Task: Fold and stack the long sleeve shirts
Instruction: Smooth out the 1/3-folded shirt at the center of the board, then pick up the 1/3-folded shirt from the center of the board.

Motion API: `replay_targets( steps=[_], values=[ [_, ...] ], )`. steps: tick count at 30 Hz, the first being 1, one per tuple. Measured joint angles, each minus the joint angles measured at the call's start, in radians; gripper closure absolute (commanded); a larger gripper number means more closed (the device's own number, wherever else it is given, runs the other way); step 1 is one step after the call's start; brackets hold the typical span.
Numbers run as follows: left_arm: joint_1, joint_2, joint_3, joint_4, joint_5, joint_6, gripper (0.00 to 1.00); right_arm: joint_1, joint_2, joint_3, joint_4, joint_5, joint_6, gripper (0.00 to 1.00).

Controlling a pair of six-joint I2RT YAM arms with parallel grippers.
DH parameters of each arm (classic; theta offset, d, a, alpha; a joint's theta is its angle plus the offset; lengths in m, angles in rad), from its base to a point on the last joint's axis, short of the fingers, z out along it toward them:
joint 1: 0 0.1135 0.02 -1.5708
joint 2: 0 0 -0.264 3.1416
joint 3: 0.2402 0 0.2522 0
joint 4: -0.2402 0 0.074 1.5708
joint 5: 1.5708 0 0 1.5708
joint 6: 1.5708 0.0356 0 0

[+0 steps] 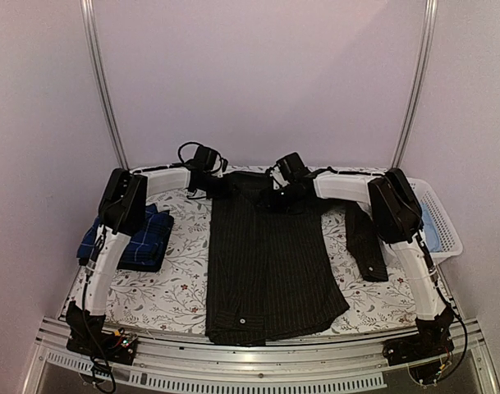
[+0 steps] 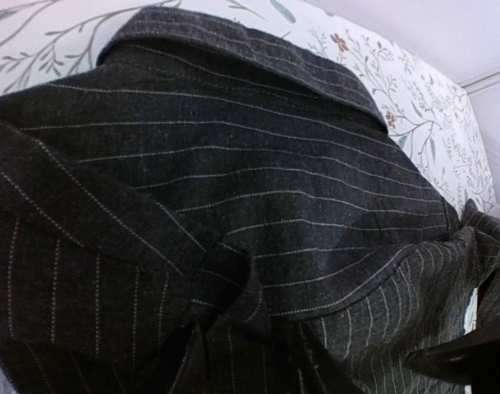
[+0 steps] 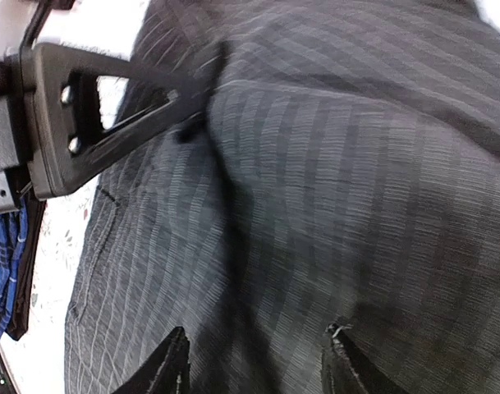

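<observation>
The black pinstriped shirt (image 1: 266, 263) lies flat in the middle of the table, collar at the far end, with its right sleeve (image 1: 366, 242) folded down beside it. The shirt fills the left wrist view (image 2: 233, 164) and the right wrist view (image 3: 332, 205). My left gripper (image 1: 210, 179) is at the shirt's far left shoulder; in the right wrist view it (image 3: 188, 97) is partly open at a fold of the cloth. My right gripper (image 1: 281, 195) is over the collar area, its fingers (image 3: 172, 365) spread open just above the cloth. The navy checked shirt (image 1: 139, 234) lies folded at the left.
A white basket (image 1: 447, 230) with something pale blue inside stands at the table's right edge. The table cover is a floral cloth (image 1: 176, 287). Metal frame posts (image 1: 106, 90) rise at the back corners.
</observation>
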Motion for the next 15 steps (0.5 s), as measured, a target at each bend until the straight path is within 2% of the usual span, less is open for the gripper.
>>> replay_targets(
  steps=[7, 10, 15],
  values=[
    [0.012, -0.053, 0.006, -0.093, -0.021, 0.078, 0.4, -0.086, -0.176, -0.1, -0.022, 0.035, -0.041, 0.45],
    [0.004, -0.121, -0.022, -0.105, -0.04, 0.095, 0.39, -0.107, -0.265, -0.192, -0.016, 0.053, -0.052, 0.45],
    [-0.041, -0.345, -0.21, -0.076, -0.033, 0.084, 0.41, -0.089, -0.367, -0.38, -0.016, 0.066, -0.065, 0.44]
  ],
)
